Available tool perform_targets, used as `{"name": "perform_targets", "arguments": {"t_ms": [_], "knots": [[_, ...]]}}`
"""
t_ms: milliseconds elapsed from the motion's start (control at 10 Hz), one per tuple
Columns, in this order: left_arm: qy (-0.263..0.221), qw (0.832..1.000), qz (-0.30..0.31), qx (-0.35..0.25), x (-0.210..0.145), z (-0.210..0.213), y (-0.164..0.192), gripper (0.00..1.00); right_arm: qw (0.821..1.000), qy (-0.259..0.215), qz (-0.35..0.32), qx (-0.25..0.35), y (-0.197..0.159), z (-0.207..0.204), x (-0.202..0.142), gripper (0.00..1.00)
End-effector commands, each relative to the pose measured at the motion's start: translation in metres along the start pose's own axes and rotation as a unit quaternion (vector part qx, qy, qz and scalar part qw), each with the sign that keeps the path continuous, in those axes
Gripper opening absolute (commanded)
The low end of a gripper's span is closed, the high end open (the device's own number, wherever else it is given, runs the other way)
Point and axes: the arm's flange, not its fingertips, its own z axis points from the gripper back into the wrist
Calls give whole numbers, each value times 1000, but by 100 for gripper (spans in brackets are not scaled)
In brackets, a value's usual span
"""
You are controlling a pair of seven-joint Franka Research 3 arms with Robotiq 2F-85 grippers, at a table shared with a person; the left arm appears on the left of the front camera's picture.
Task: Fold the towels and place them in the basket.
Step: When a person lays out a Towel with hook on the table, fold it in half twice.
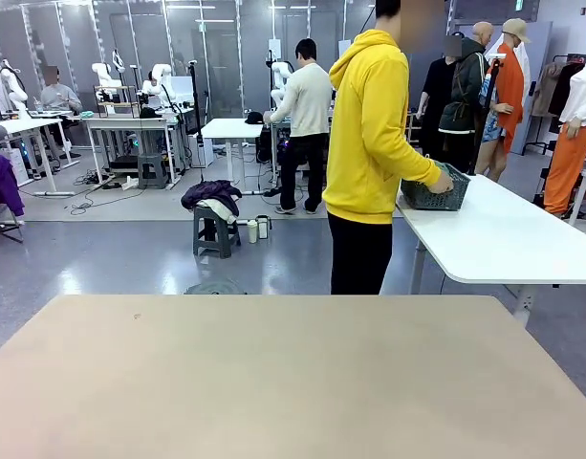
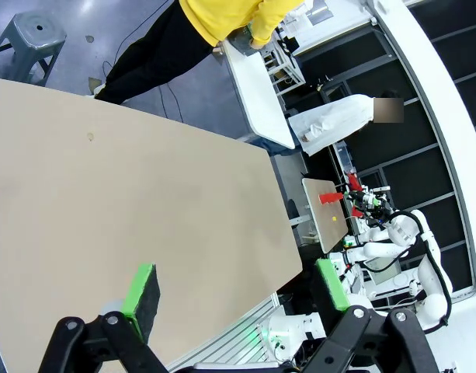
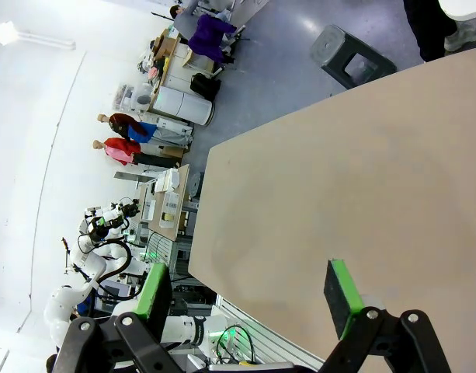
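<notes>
standing at two o'clock in the front view, a person in a yellow hoodie (image 1: 369, 124) faces right, one hand (image 1: 444, 179) on the rim of the basket (image 1: 436, 198). it sits upright on the white side table (image 1: 503, 239), well beyond the beige table (image 1: 293, 382). the basket's left end is cut off behind the hoodie's hem and sleeve, and whatever lies inside is too dark to make out. its long axis runs roughly nine to three, open top up. left gripper (image 2: 236, 289) hangs over the beige table, jaws spread wide, nothing between the green pads (image 2: 142, 291). right gripper (image 3: 249, 291) likewise, fingers wide apart and holding nothing.
</notes>
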Motion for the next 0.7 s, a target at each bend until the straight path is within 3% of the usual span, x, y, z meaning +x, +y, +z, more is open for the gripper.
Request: {"name": "perform_targets", "arguments": {"t_ms": [0,600], "knots": [[7,1000,-4,-1,2,3,-1,100,1000,1,1,4,1,0,0,100],[7,1000,-4,-1,2,3,-1,100,1000,1,1,4,1,0,0,100]]}}
